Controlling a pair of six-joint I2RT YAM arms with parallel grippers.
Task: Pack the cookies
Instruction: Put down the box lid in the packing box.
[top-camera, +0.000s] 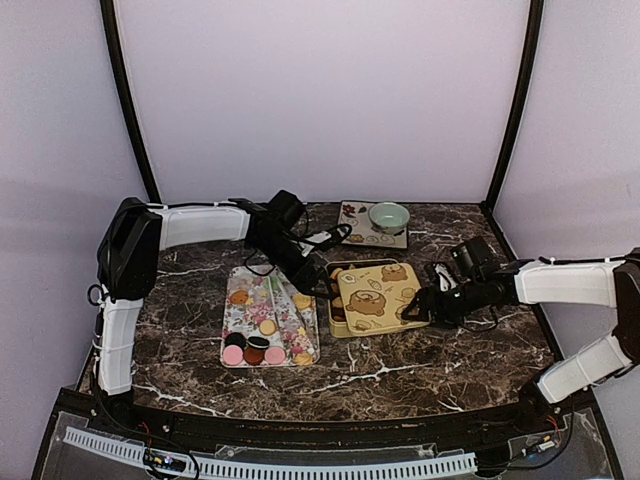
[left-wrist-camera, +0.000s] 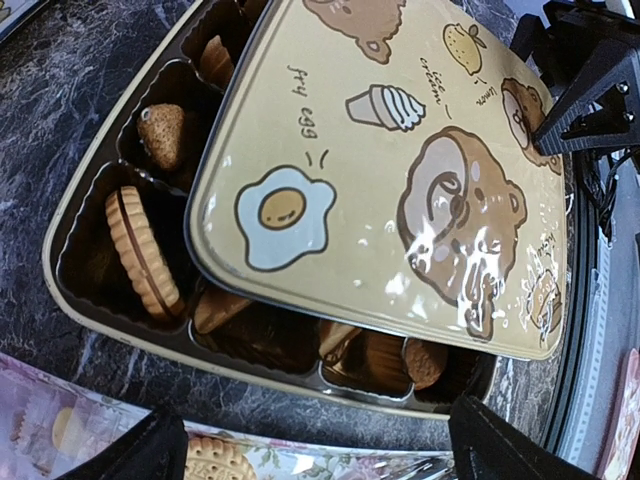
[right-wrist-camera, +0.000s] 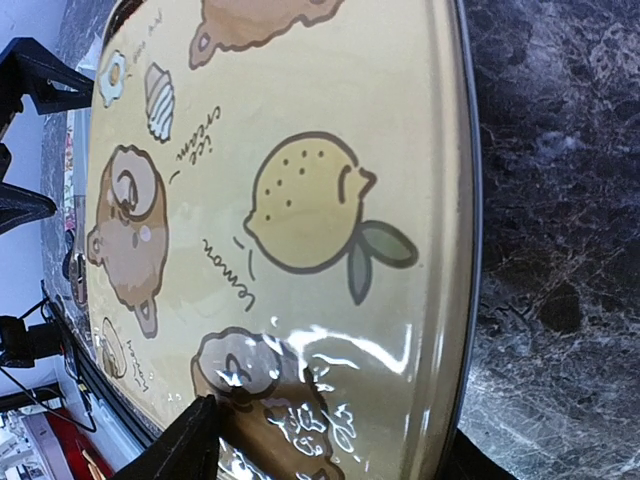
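The cookies (left-wrist-camera: 145, 250) lie partly in the brown compartments of the gold tin (left-wrist-camera: 75, 285), just ahead of the left gripper (left-wrist-camera: 315, 420), and partly on the flowery tray (top-camera: 255, 315) just beneath it. The marble table (top-camera: 400, 370) shows bare room on the near side of both grippers. The lid (left-wrist-camera: 400, 180) rests askew on the tin, so the compartments nearest the left gripper are uncovered, probably only until the lid is fully on. This gripper is spread wide and holds nothing. The right gripper (right-wrist-camera: 335, 425) has its jaws parted about the lid's corner; whether they press it, I cannot tell.
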